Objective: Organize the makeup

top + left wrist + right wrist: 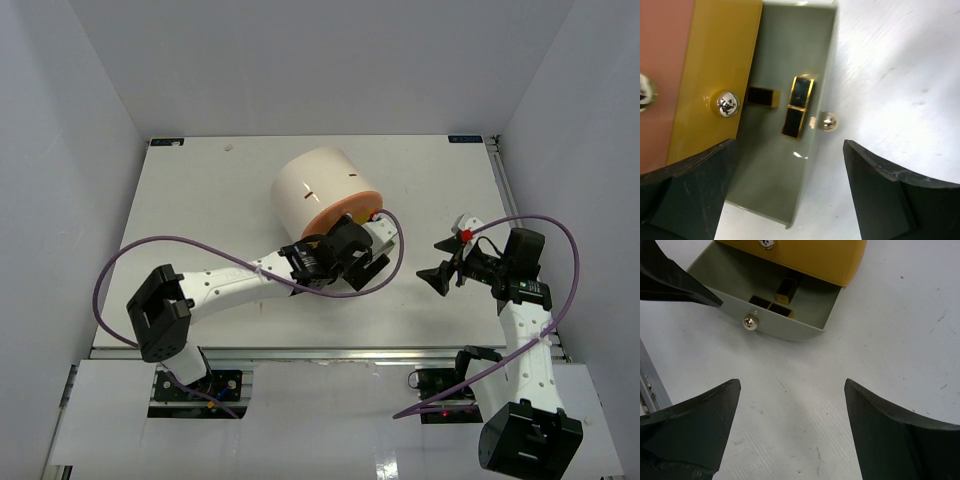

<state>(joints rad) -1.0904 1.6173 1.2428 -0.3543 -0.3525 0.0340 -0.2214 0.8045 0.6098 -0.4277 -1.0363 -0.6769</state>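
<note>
Stretched toward 1 o'clock with left claw point(789, 150) wide over drawer point(770, 175). Inside, three bars point(794, 122), two touching end to end. At 3 o'clock, right claw point(792, 385) wide above worktop point(890, 315).

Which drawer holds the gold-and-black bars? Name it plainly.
The grey drawer, pulled out beneath the yellow drawer and the pink drawer. Three gold-and-black bars lie on its floor; the other two show only their knobbed fronts.

We see the cylinder point(318, 190) on the table point(200, 200), toward the far edge. Its lowest drawer point(775, 170) stands out toward the near right corner. In it two bars point(802, 92) lie end to end just inside the front wall. A third bar point(763, 96) lies behind them, partly under the drawer above point(720, 60).
</note>
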